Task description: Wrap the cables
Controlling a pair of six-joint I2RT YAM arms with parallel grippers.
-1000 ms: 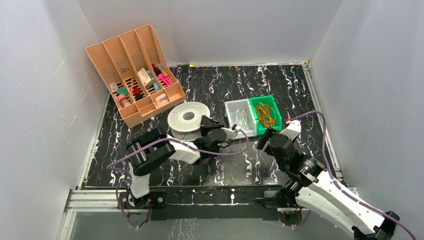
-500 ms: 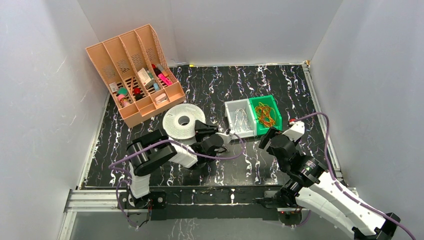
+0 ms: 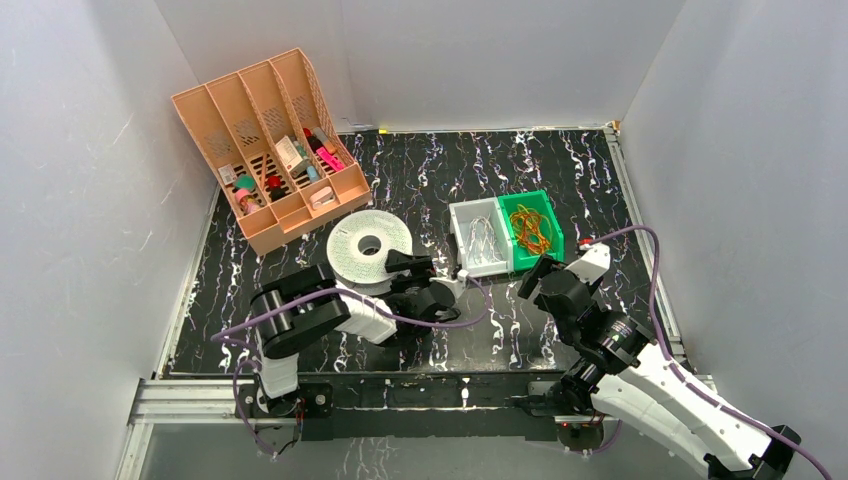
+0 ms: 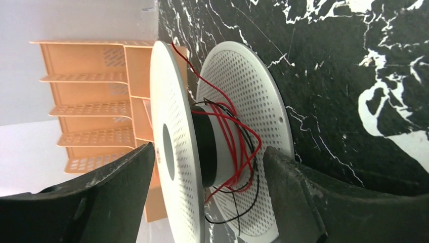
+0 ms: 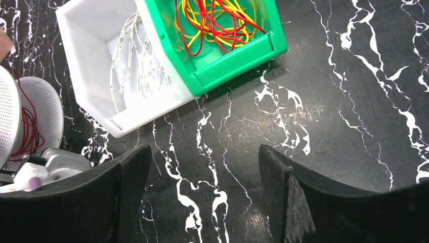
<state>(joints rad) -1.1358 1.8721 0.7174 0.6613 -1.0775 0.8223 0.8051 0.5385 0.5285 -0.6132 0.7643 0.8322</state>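
Note:
A white perforated spool (image 3: 368, 246) lies flat on the black marbled table. In the left wrist view thin red cables (image 4: 237, 132) and a black wire loop loosely around the spool's (image 4: 171, 101) dark hub. My left gripper (image 3: 399, 272) sits at the spool's right edge. It is open (image 4: 208, 150), with one finger above the spool's rim and one below, touching nothing. More red cables, tangled with yellow ones (image 5: 215, 19), fill the green bin (image 3: 549, 213). My right gripper (image 5: 205, 152) stands open over bare table just in front of the bins (image 3: 541, 276).
A white bin (image 3: 463, 214) with thin white wires (image 5: 132, 66) adjoins the green bin (image 5: 238, 56). A peach desk organizer (image 3: 262, 150) holding small items stands at the back left. White walls enclose the table.
My left gripper went from shut to open, letting go of the spool. The spool settled flat, slightly left of where it was held. My right arm barely moved.

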